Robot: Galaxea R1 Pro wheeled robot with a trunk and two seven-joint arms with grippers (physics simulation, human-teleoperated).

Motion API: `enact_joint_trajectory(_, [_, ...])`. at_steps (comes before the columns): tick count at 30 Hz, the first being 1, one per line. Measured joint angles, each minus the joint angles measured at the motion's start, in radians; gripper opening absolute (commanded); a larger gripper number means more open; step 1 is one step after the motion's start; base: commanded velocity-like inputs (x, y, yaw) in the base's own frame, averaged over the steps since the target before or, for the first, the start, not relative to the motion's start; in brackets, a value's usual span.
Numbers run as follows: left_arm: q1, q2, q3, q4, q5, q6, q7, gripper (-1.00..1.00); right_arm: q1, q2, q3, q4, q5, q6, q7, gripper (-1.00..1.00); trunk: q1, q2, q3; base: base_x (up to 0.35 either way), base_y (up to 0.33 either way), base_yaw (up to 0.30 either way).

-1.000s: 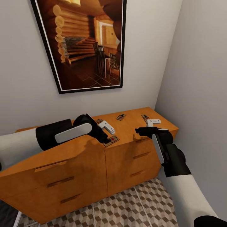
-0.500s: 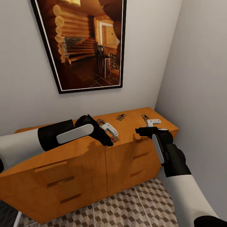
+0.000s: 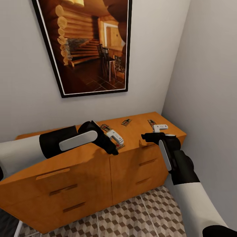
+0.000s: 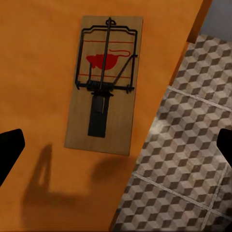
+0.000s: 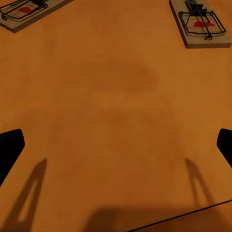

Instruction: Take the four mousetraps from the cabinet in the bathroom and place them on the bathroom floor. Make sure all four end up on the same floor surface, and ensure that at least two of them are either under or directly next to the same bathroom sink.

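Note:
Several mousetraps lie on the orange cabinet (image 3: pixel 82 161). One mousetrap (image 3: pixel 119 145) sits at the top's front edge, right below my open left gripper (image 3: pixel 118 146). In the left wrist view this trap (image 4: pixel 105 82) lies flat between the spread fingertips (image 4: pixel 9 150), its red mouse print facing up, with nothing gripped. Another mousetrap (image 3: pixel 105 126) is behind the left hand, one (image 3: pixel 126 122) is mid-top, and one (image 3: pixel 151 122) is at the back right. My right gripper (image 3: pixel 148 131) hovers open over bare wood. Two traps (image 5: pixel 24 12) (image 5: pixel 200 24) lie beyond it. The bathroom floor (image 3: pixel 131 217) shows below.
A large framed cabin picture (image 3: pixel 85 46) hangs on the wall above the cabinet. The grey side wall (image 3: pixel 207 98) closes in on the right, close to my right arm. Drawer fronts with slot handles (image 3: pixel 62 189) face me.
My left gripper has shifted right and toward the cabinet's front edge, ending over the front-edge mousetrap. The right arm has not moved.

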Motion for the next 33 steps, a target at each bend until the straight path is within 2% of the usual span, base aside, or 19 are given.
enact_joint_trajectory(11, [0.009, 0.004, -0.041, -0.001, 0.0, -0.001, -0.002, 1.0, 0.003, 0.0, 0.0, 0.0, 0.0, 0.0, 0.0, 1.0, 0.0, 0.0, 0.0, 0.0, 0.0, 0.0])
enact_joint_trajectory(21, [0.009, 0.008, -0.042, -0.004, 0.001, -0.002, -0.003, 1.0, 0.004, 0.0, 0.0, 0.0, 0.0, 0.0, 0.0, 1.0, 0.0, 0.0, 0.0, 0.0, 0.0, 0.0])
enact_joint_trajectory(24, [0.009, 0.018, -0.041, -0.004, 0.001, -0.002, -0.003, 1.0, 0.004, 0.0, 0.0, 0.0, 0.0, 0.0, 0.0, 1.0, 0.0, 0.0, 0.0, 0.014, 0.024, 0.0])
enact_joint_trajectory(33, [0.009, 0.031, -0.039, -0.004, 0.001, -0.004, -0.004, 1.0, 0.004, 0.0, 0.0, 0.0, 0.001, 0.0, 0.0, 1.0, 0.0, 0.0, 0.0, 0.125, 0.151, 0.0])
